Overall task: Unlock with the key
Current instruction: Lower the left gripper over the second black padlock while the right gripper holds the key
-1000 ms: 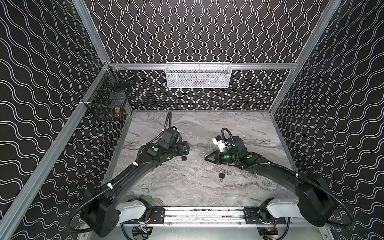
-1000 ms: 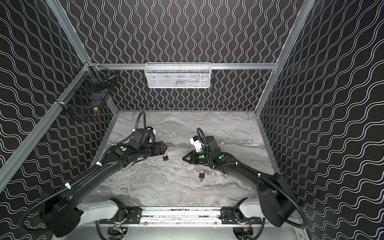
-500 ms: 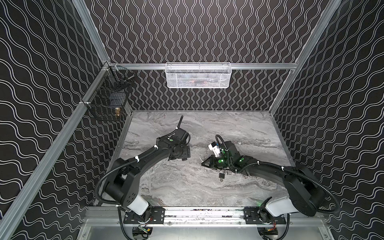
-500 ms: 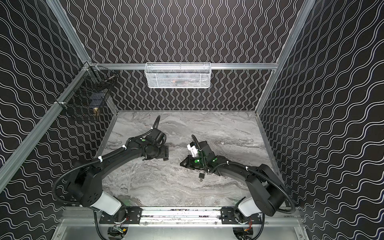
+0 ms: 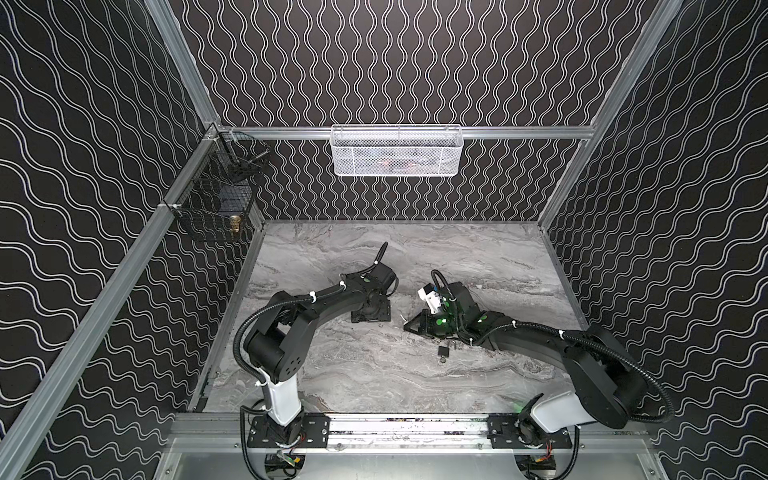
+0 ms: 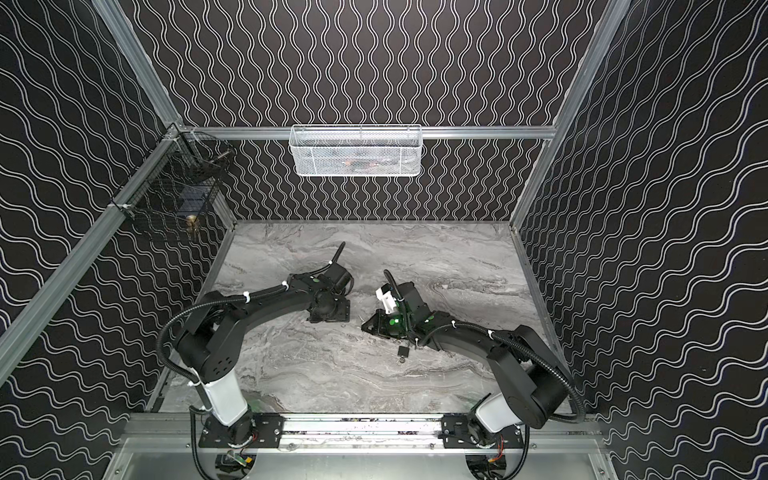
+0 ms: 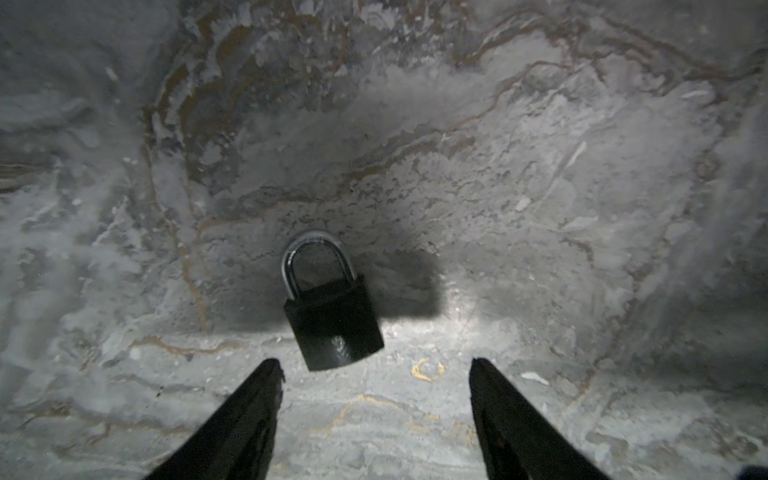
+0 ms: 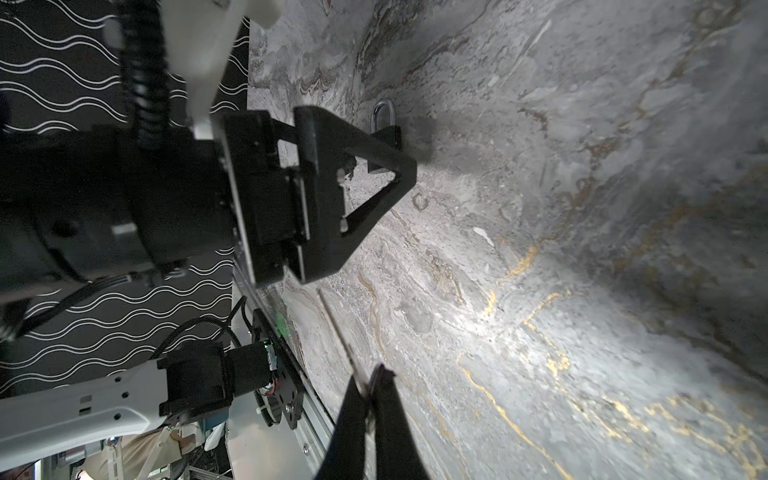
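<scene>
Black padlock (image 7: 334,324) on marble table (image 7: 540,166)

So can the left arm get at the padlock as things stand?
Probably yes: the left gripper is open and the padlock lies on the table just ahead of it, with nothing between them.

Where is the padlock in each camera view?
Top view: not visible, probably hidden under the left gripper.
Top view: same, hidden under the left gripper.
Left wrist: padlock centre, just beyond the open left gripper.
Right wrist: padlock upper middle, partly behind the left gripper.
Shared landmark: the left gripper.
</scene>
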Controlling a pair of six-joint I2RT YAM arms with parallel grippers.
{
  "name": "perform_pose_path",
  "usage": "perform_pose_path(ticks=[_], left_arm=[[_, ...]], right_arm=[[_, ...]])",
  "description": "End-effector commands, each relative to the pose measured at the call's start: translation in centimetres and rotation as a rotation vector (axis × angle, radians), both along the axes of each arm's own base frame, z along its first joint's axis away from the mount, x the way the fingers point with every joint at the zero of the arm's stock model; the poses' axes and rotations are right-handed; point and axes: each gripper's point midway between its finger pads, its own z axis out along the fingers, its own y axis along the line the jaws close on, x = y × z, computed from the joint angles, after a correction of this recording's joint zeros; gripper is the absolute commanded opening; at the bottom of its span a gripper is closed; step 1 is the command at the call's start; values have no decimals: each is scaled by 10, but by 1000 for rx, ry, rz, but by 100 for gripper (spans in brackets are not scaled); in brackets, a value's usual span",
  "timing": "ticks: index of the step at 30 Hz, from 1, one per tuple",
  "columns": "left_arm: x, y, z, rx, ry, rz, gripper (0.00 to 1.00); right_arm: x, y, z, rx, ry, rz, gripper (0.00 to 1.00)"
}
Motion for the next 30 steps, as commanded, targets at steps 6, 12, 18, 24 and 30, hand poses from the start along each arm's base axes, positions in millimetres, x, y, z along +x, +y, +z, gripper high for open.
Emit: perform_pose_path(ticks=[6, 12, 18, 24, 30], left_arm=[[2, 4, -11, 13, -13, 75, 71], [-2, 14, -16, 48, -10, 90, 66], [-13, 23, -17, 53, 11, 86, 60], [-18, 31, -21, 21, 43, 95, 56], [-7, 19, -24, -8, 51, 70, 56]], right_arm=[[1, 1, 5, 23, -29, 13, 0], [0, 1, 4, 22, -26, 18, 0], [0, 2, 3, 27, -23, 20, 0], [-1, 2, 3, 30, -23, 20, 0], [-1, 1, 0, 28, -16, 17, 0]])
